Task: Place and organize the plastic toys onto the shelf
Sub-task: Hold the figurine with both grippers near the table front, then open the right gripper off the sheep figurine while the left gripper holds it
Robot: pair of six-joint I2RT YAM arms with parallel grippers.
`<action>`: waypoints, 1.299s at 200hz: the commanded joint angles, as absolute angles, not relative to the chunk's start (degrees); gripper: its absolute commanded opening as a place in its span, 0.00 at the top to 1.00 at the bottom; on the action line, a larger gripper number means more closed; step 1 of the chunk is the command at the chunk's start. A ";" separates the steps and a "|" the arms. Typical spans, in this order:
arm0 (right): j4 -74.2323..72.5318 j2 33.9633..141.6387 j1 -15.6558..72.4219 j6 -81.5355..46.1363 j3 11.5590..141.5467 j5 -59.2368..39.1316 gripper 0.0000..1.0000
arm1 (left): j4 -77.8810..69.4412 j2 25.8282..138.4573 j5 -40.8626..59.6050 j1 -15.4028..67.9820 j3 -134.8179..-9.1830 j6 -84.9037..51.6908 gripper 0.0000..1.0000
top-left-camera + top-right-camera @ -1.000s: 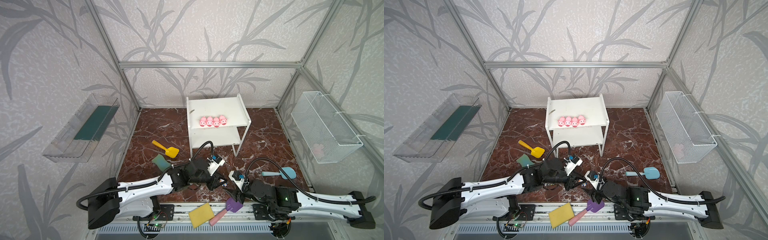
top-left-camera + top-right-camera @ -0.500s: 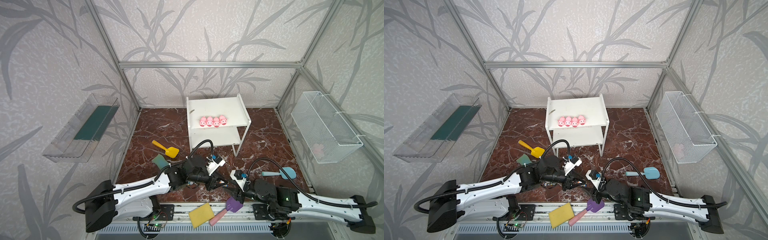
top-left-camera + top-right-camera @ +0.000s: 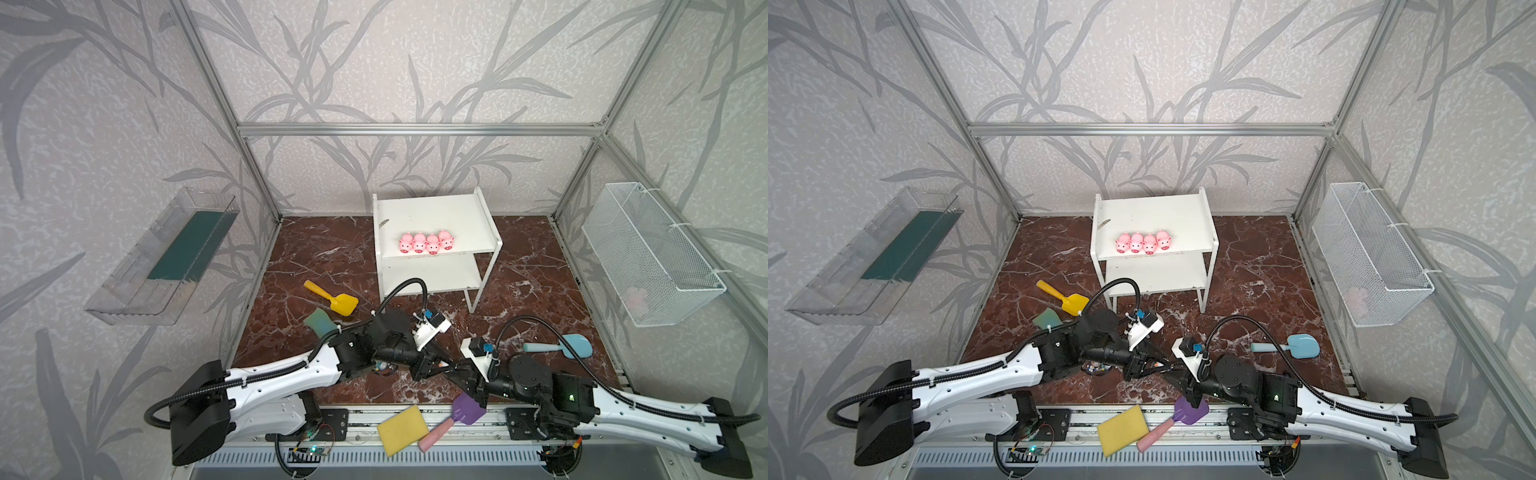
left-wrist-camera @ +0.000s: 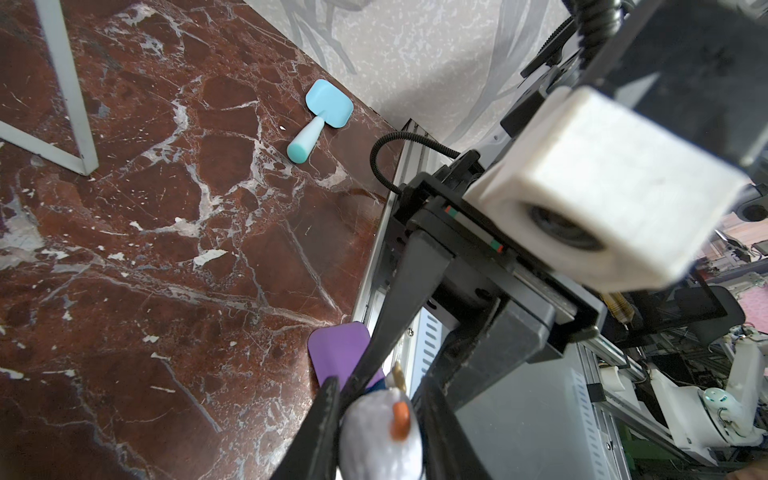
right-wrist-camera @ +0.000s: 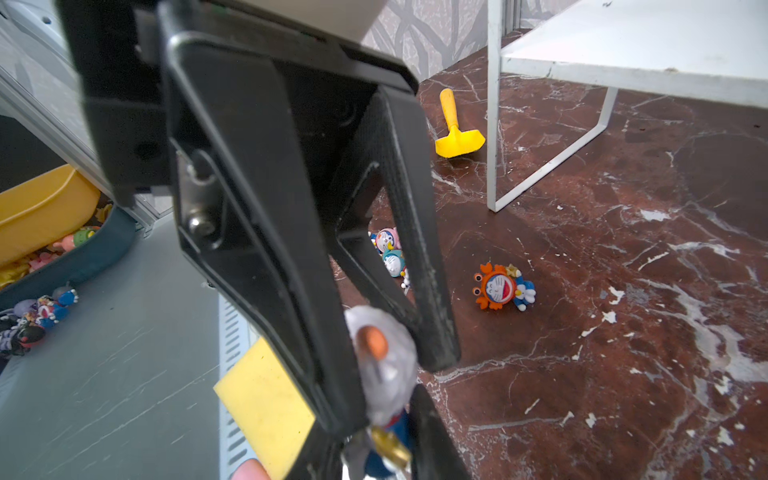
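The left claw point(image 4: 378, 401) is narrow, with both fingers pressed against the white head of the white-blue figurine point(image 5: 384, 365). The right claw point(image 5: 384, 436) meets it tip to tip. It is also narrow, and its fingers sit close on either side of the figurine's blue body and gold bell. So the 2 claws hold 1 toy between them, over the front middle of the surface point(image 3: 332, 249), well short of the shelf point(image 3: 432, 212).

Just beyond the claws, 3 more figurines lie on the red-brown marble. The orange figurine point(image 5: 500, 286) lies on its own. The pink figurine point(image 5: 388, 239) and the teal figurine point(image 5: 394, 262) lie touching each other, partly hidden behind a left finger.

The purple shovel point(image 3: 468, 409) and the yellow sponge point(image 3: 402, 430) lie side by side on the front rail. The blue shovel point(image 3: 575, 345) is off to the right. The yellow shovel point(image 3: 336, 300) and the green sponge point(image 3: 319, 322) are to the left, near the shelf's front leg.

At the back, the 4 pink pigs point(image 3: 426, 243) stand in a tight row near the front edge of the shelf's top board, snouts toward the camera.
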State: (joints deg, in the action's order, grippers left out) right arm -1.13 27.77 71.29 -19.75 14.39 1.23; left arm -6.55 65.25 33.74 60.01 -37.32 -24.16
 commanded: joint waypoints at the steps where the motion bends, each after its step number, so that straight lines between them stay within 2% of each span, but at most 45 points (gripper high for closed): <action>1: -4.01 25.61 69.76 -21.34 12.82 1.71 0.84 | -9.44 62.66 34.53 59.88 -36.51 -26.22 0.57; 23: -4.75 23.47 69.04 -22.10 11.89 1.95 0.84 | -9.66 61.21 31.82 59.92 -35.14 -27.19 0.43; 37: -4.67 22.40 68.95 -22.40 11.62 3.01 0.84 | -10.64 60.48 29.95 59.90 -34.14 -28.17 0.39; 99: -5.45 21.60 68.99 -23.79 11.43 7.78 0.84 | -18.55 62.49 21.23 61.62 -32.22 -31.70 0.45; 124: -5.62 21.60 68.94 -24.80 11.29 9.84 0.85 | -21.66 62.99 15.96 63.35 -31.64 -31.69 0.51; 149: -5.14 21.53 68.94 -25.39 11.45 11.55 0.85 | -22.76 65.26 15.33 63.90 -32.48 -31.99 0.57; 231: -5.98 21.73 68.95 -25.18 11.01 13.45 0.85 | -25.61 69.22 11.64 64.64 -33.93 -32.28 0.60; 260: -5.98 21.74 68.99 -25.25 10.90 13.62 0.85 | -27.49 68.91 9.45 64.60 -33.40 -32.56 0.55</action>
State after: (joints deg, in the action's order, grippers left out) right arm -3.18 22.13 68.90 -25.10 11.38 13.63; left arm -24.47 68.62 13.32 64.62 -32.51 -31.81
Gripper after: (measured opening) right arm 0.239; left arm 0.442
